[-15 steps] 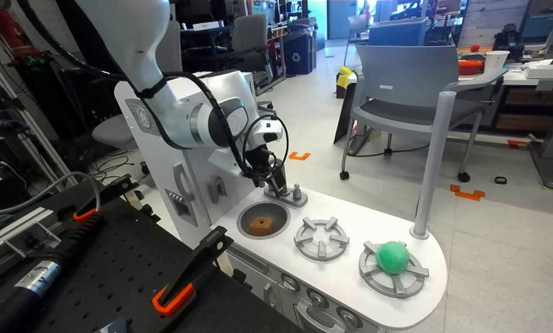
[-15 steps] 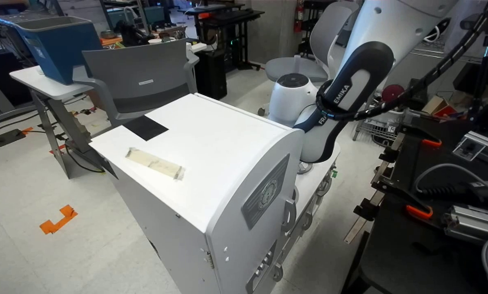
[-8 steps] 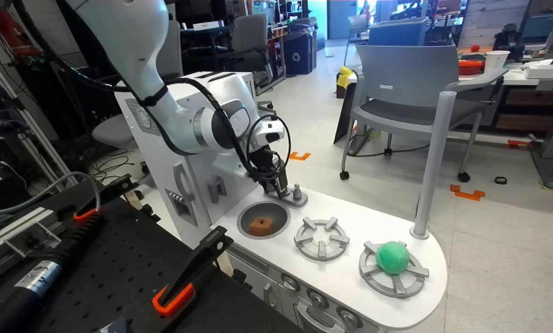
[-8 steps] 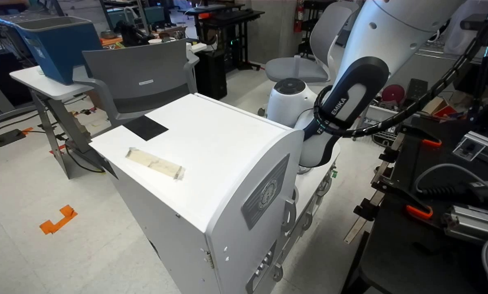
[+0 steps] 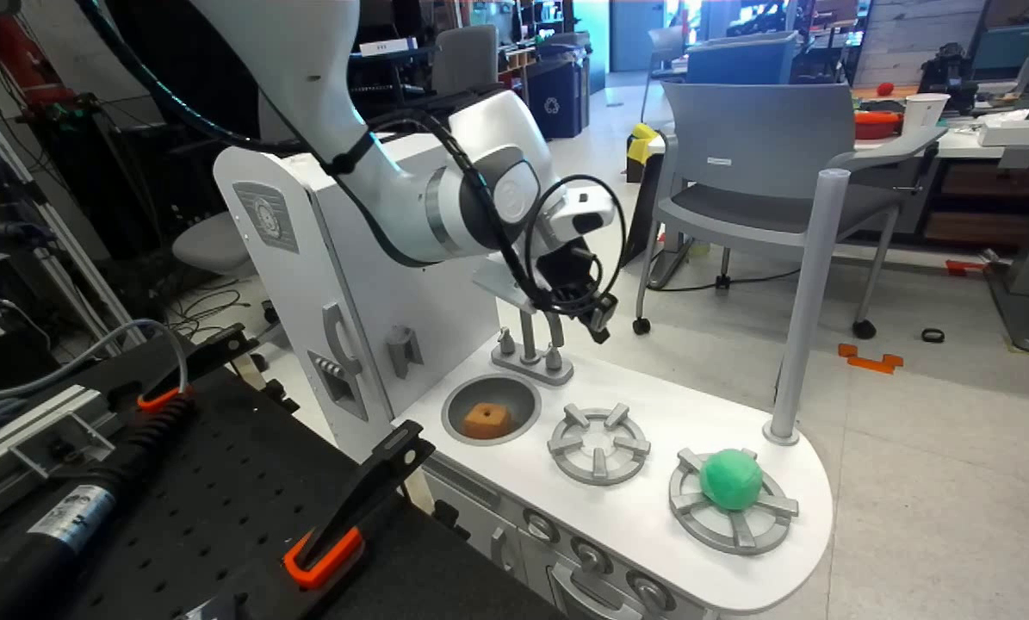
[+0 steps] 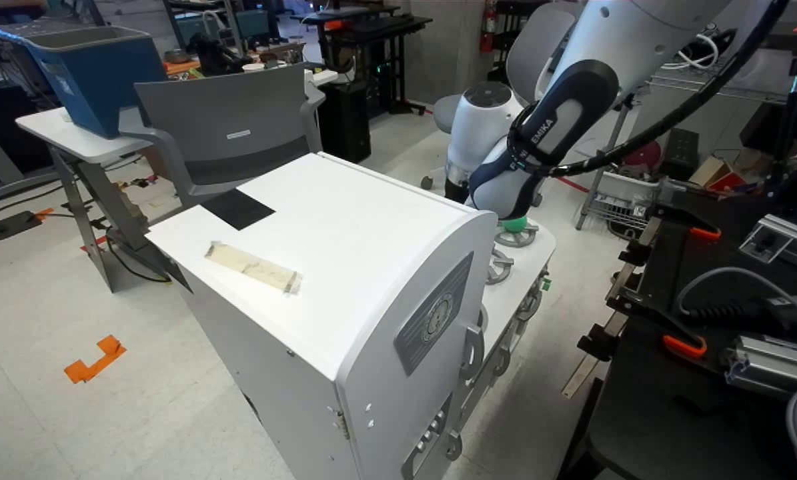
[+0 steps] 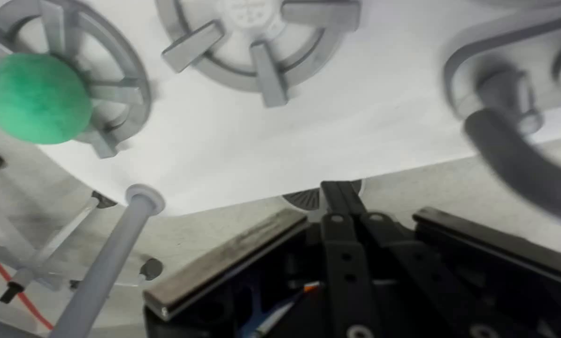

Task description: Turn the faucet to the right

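The grey faucet (image 5: pixel 529 337) stands on its flat base behind the sink, with a small handle at each side. Its arched top is hidden behind my wrist in that exterior view; the spout's end shows just right of the column. In the wrist view the curved spout (image 7: pixel 519 159) lies at the right, blurred, apart from my fingers. My gripper (image 7: pixel 339 185) is shut with its fingertips together and nothing between them. An exterior view has the gripper (image 5: pixel 600 325) to the right of the faucet, near the counter's back edge. The tall cabinet hides the faucet in an exterior view.
A brown block (image 5: pixel 486 420) sits in the sink (image 5: pixel 451 405). Two grey burners are on the white counter (image 5: pixel 652 517), one holding a green ball (image 5: pixel 731 479). A grey post (image 5: pixel 811 301) rises at the counter's end. The tall white cabinet (image 5: pixel 376 284) stands beside the sink.
My gripper was low at the faucet's base and has risen and swung to the right in an exterior view. Its fingers have come together. The faucet's column and left handle have come into sight.
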### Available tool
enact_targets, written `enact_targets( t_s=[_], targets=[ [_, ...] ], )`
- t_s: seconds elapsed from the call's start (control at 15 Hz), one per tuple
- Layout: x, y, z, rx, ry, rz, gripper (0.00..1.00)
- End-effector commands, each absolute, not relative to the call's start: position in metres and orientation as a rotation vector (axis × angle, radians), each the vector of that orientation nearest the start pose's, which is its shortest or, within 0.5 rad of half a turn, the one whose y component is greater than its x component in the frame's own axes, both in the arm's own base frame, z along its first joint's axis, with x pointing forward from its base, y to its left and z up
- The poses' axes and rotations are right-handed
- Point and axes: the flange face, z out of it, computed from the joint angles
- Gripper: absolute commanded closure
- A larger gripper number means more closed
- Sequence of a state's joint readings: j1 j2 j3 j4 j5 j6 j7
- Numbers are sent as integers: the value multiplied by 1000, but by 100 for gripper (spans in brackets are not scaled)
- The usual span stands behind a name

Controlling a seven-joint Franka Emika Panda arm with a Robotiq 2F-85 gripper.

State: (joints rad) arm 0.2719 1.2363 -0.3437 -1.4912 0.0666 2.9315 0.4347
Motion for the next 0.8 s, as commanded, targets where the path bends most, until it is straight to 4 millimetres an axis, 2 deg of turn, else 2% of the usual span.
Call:
enact_targets(
  t_s=[0.0, 0.13, 0.27, 0.33, 0.4, 0.53, 0.6, 0.73],
  targets=[
    [701, -66, 14, -3251, 745, -621, 100],
    [704, -80, 23, -3245, 827, -585, 100],
    [695, -70, 28, -3236, 793, -325, 100],
    [689, -57, 35, -3226, 717, -265, 74],
    [681, -46, 44, -3214, 672, -205, 71],
    [666, -26, 64, -3181, 546, -124, 58],
    [686, -39, 32, -3218, 649, -221, 77],
    [678, -23, 50, -3194, 587, -179, 61]
  ],
)
